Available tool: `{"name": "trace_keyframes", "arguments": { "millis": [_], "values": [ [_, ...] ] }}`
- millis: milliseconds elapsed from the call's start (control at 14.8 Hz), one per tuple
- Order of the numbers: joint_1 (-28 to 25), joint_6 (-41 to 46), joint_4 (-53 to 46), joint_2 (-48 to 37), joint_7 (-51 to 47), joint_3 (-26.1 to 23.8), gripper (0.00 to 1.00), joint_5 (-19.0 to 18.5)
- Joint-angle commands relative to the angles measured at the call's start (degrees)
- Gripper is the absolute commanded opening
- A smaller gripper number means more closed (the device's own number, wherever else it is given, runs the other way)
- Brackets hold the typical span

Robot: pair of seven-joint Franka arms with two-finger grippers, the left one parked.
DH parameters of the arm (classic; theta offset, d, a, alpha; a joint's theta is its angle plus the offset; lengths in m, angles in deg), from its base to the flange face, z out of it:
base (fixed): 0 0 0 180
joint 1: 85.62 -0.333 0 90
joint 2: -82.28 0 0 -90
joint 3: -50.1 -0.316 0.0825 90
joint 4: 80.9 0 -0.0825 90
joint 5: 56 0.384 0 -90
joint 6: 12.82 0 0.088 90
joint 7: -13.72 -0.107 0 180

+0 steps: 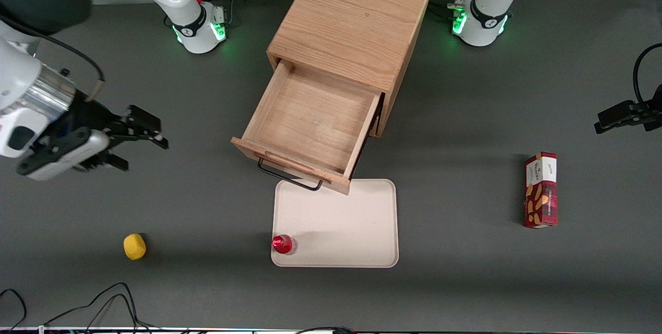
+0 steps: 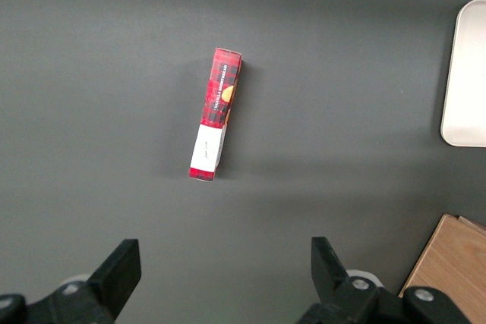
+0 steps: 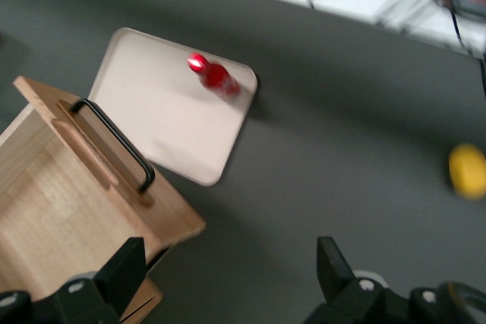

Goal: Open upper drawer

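Jaws of our gripper [image 1: 138, 140] stand apart, empty, beside the cabinet [image 1: 357, 24]. We see its upper drawer [image 1: 310, 122] pulled out lengthwise toward the front camera, hiding the bottom drawer.

This is looking like a robotics lab bench. Two white arm bases [image 1: 199, 26] are glowing green just beside the wooden cabinet [image 1: 351, 18], bolted to a dark grey table [image 1: 465, 282] that is carrying loose black cables [image 1: 103, 303] near its edge, well apart from the cabinet. The gripper [image 1: 121, 142] is hanging apart from the cabinet, toward the working arm's end, fingers spread. Test props are lying around the cabinet: a cream tray [image 1: 341, 230], a yellow lemon [image 1: 134, 246], a red snack box [image 1: 541, 190].
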Motion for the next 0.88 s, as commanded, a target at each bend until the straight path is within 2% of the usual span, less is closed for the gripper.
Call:
{"name": "trace_keyframes", "arguments": {
  "millis": [0,135,338,474,812],
  "values": [
    [3.5,4.8,7.5,-6.5,-8.7,-0.5,1.0,-4.7],
    [6.6,7.1,11.8,-10.2,-8.9,-1.4,1.0,-7.3],
    [8.3,11.2,12.7,-12.0,-13.7,-5.3,1.0,-14.2],
    [10.9,11.6,12.8,-11.9,-15.7,-6.7,1.0,-14.4],
    [11.4,10.5,12.7,-11.6,-15.8,-6.7,1.0,-14.1]
  ]
}}
